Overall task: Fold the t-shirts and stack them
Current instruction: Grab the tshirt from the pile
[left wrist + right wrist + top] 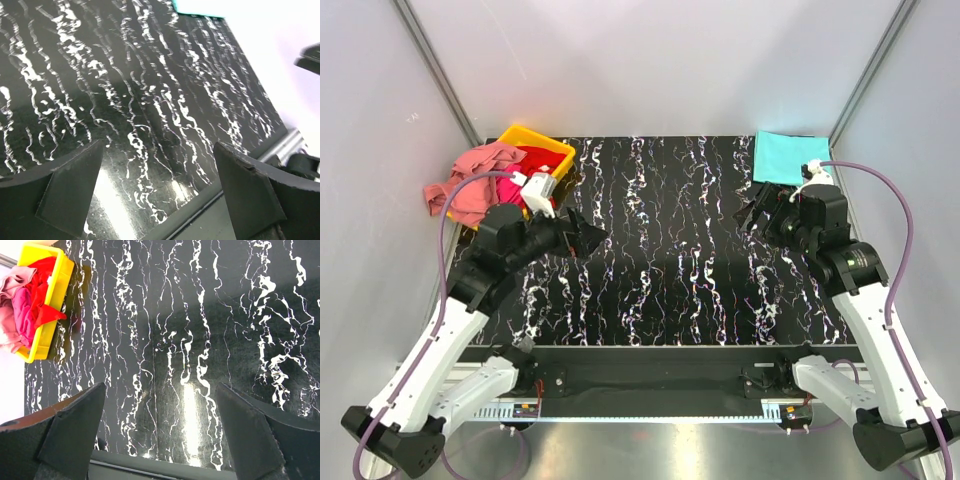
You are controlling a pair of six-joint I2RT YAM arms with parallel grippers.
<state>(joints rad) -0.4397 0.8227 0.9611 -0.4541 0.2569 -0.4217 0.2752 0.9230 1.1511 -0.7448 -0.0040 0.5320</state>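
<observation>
Turquoise t-shirt [788,157] lying flat as a neat rectangle at the far right corner; three more shirts heaped at the yellow plastic tray [563,156] at far left.

We see the salmon-pink t-shirt [472,188] spilling over the tray's left rim and the red t-shirt [530,158] bunched inside it. From the right wrist view, the magenta t-shirt [22,310] is wedged between those two. Both tray and turquoise t-shirt rest on the black, white-veined surface [670,270], well apart. The left arm [505,250] reaches out just in front of the tray, and the left jaws are spread wide with only the surface showing between them. The right arm [825,235] sits just beside the near edge of the turquoise t-shirt, and the right jaws are likewise spread, pinching nothing.
</observation>
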